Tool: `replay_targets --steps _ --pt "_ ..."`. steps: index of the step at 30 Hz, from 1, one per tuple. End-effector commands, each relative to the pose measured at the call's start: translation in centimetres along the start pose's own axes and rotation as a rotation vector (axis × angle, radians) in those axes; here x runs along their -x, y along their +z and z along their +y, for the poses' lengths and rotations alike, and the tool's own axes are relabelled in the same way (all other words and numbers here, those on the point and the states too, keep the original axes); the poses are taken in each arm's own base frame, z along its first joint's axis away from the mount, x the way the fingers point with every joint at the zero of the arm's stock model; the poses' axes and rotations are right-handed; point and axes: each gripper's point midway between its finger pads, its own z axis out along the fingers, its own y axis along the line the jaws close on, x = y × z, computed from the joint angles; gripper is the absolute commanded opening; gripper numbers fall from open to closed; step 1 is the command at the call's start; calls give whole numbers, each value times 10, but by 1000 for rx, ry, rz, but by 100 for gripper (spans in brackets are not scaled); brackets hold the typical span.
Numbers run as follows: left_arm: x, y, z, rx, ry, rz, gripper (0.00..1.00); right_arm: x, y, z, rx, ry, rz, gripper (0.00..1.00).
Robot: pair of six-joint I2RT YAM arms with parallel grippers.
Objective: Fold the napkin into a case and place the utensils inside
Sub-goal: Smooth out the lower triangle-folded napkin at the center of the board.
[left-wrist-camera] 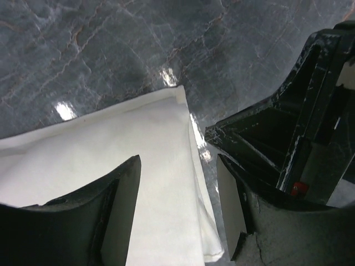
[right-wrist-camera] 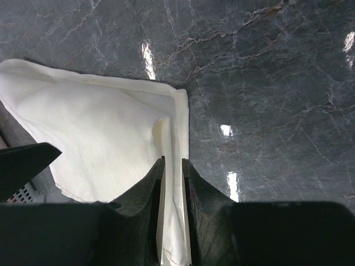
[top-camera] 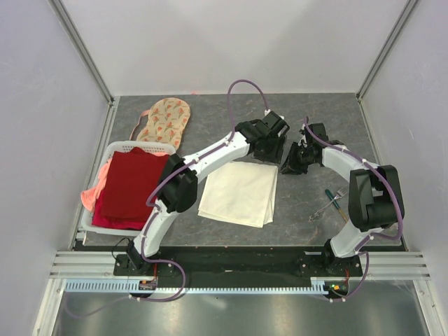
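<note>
1. My left gripper (left-wrist-camera: 177, 160) is released. Its jaws stand wide apart above the far right corner of the napkin (top-camera: 238, 192), and nothing is caught between them.
2. My right gripper (right-wrist-camera: 172, 162) is empty, just off the napkin. Its two fingers (right-wrist-camera: 150, 199) are nearly together, with nothing held in the thin gap between them. The cloth lies below my fingertips.
3. The napkin is a cream-white square lying on the dark marbled table (top-camera: 315, 119), in the middle between my two arms. It lies flat. At the corner under my left wrist its edges show more than one layer.
4. My two grippers are just beside each other at that same far right corner. The right one shows as a dark shape at the right of my left wrist view.
5. The utensils (top-camera: 329, 203) lie on the table to the right of the napkin, apart from it and near my right arm. I can make out a silver fork and a green-handled piece among them.
6. To the left stands a white basket (top-camera: 115, 150) holding a red cloth (top-camera: 129, 189). A peach floral cloth (top-camera: 164, 120) lies on the table just beyond it.
</note>
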Motion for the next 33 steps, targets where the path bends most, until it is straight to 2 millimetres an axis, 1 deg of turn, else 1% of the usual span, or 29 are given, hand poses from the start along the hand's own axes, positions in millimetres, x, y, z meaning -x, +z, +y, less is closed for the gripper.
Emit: replay_targets --steps 1,2,3,5,6,7,8,9,10,11,12,13,14,15,17,18,20,21,25,28,31,33 --pt "15 9 0 44 99 -57 66 11 6 3 33 17 -66 24" --pt "13 11 -2 45 112 -58 66 13 7 4 48 7 -79 24" --pt "12 17 1 63 141 -60 67 7 11 -1 41 10 -68 22" --pt "7 26 3 74 163 -48 67 4 14 -5 45 8 -78 17" --pt "5 30 2 65 171 -40 65 -5 15 -9 41 16 -65 15" --pt "3 33 3 71 176 -36 60 -8 15 -7 63 12 -65 12" --pt "2 34 1 63 182 -35 60 -10 11 -3 87 8 -73 11" --pt "0 34 0 57 188 -30 60 -23 12 -9 90 19 -52 10" --pt "-1 35 -3 50 193 -28 60 -29 10 -7 112 19 -48 11" --pt "-2 34 -7 34 195 -27 61 -32 4 -4 129 13 -56 11" --pt "-3 35 -8 25 206 -26 63 -44 5 -9 131 8 -34 12" --pt "-4 35 -12 18 212 -26 65 -49 3 -11 133 6 -31 16" --pt "-5 35 -15 11 216 -26 66 -52 -2 -10 142 -7 -39 19" --pt "-4 36 -15 13 217 -32 66 -65 -1 -17 133 -5 -18 21" --pt "-5 39 -18 12 228 -34 68 -72 -5 -21 135 -27 -27 24" --pt "-5 39 -18 15 226 -35 68 -82 -3 -27 127 -24 -8 24" --pt "-5 43 -15 30 232 -37 68 -91 -5 -26 154 -32 4 25" --pt "-6 44 -13 36 236 -35 68 -94 -7 -24 167 -33 8 25" --pt "-6 46 -10 44 241 -34 63 -94 -17 -17 197 -49 -23 25" --pt "-8 50 -11 45 243 -31 61 -96 -20 -9 246 -61 -15 23" --pt "-7 54 -9 58 250 -35 58 -101 -21 -6 268 -61 -14 21" --pt "-7 57 -7 64 257 -36 57 -107 -20 -6 270 -67 1 21"
